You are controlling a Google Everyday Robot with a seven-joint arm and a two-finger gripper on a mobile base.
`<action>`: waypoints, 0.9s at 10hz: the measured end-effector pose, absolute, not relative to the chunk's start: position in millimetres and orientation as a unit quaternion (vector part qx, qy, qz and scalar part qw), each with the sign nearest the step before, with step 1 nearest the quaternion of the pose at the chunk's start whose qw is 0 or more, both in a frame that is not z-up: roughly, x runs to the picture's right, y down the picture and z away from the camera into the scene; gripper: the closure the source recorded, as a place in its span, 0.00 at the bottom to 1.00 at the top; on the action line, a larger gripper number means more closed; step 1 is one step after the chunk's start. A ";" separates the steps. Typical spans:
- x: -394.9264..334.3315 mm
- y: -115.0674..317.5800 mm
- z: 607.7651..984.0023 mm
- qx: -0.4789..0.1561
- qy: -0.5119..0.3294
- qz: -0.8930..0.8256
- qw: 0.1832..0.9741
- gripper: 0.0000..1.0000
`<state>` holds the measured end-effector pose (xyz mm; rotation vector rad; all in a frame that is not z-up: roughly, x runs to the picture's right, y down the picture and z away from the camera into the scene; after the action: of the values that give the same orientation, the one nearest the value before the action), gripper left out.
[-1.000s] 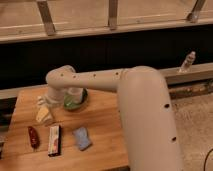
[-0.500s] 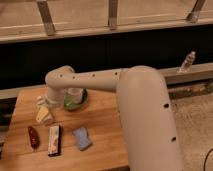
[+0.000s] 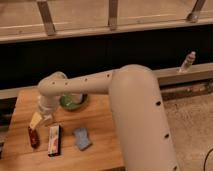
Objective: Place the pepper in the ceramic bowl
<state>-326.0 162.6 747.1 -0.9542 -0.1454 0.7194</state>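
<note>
The dark red pepper (image 3: 33, 137) lies on the wooden table (image 3: 100, 125) near its front left edge. The green ceramic bowl (image 3: 74, 102) sits at the back of the table, partly hidden behind my white arm. My gripper (image 3: 38, 119) hangs at the end of the arm over the left side of the table. It is just above and behind the pepper, and to the front left of the bowl. A pale yellowish part shows at its tip.
A red-and-white flat packet (image 3: 54, 140) lies right of the pepper. A blue-grey soft item (image 3: 81, 138) lies further right. A small bottle (image 3: 187, 61) stands on the ledge at the far right. A dark wall and railing run behind the table.
My gripper has moved a little down and to the front left, closer to the pepper. The pepper, bowl and packet have not moved.
</note>
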 end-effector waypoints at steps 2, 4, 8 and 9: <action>-337.6 166.4 738.4 -0.442 -0.064 0.331 0.831 0.20; -343.6 169.8 731.1 -0.414 -0.025 0.326 0.849 0.20; -354.4 182.9 727.0 -0.351 0.041 0.319 0.880 0.20; -355.0 189.0 733.2 -0.367 0.041 0.320 0.872 0.20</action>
<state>-355.0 189.0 733.2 -0.7674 0.0853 0.6681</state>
